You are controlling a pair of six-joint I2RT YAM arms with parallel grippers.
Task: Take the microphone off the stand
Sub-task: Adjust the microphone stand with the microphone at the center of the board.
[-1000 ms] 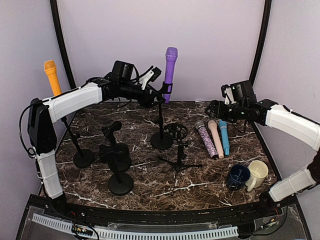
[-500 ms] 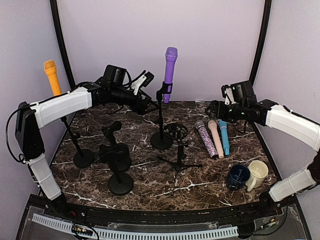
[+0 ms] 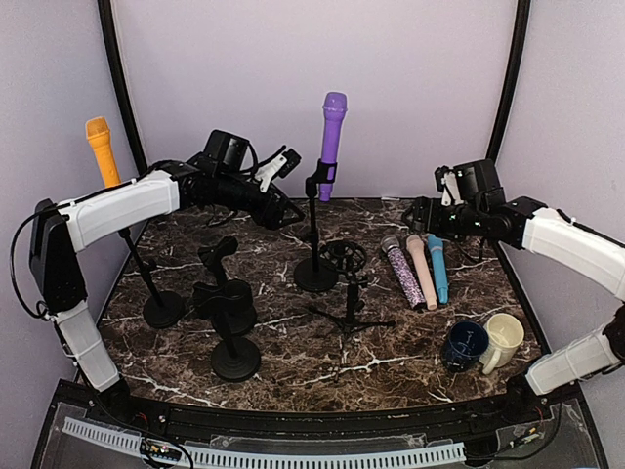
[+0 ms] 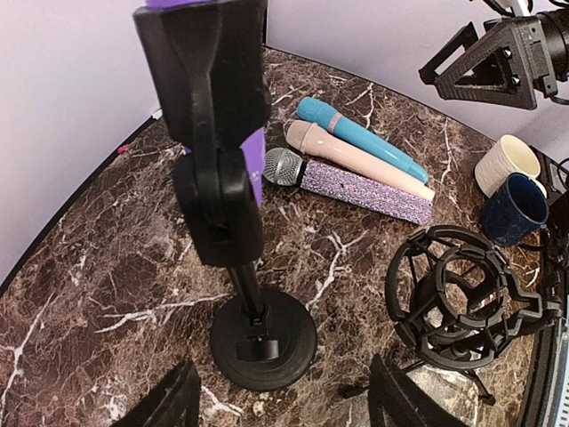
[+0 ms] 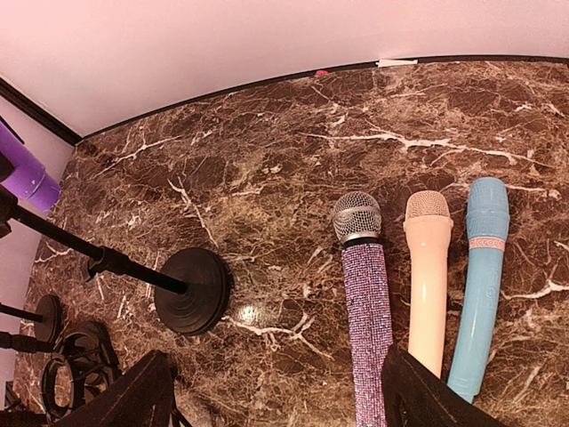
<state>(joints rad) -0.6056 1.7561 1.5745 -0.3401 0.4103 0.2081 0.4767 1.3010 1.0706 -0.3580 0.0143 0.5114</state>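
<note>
At the far edge of the table (image 3: 381,210), the left gripper (image 3: 279,166) is hovering released, facing the purple microphone (image 3: 333,132) that its stand (image 3: 313,225) is clamping upright; the right gripper (image 5: 276,391) is hanging released.

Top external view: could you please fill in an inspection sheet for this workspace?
Surface: dark marbled table, white veining.
Job's things: purple microphone upright in the clip of the centre stand; orange microphone on the left stand.
Clutter: glitter microphone, peach microphone and blue microphone lying side by side at right; navy mug; cream mug; shock mount; empty stands.
Grippers: left gripper open, beside the purple microphone, not touching; right gripper open, above the lying microphones, holding nothing.
Cables: black cable looping off the left arm.
Surroundings: plain pale walls, black corner poles.
</note>
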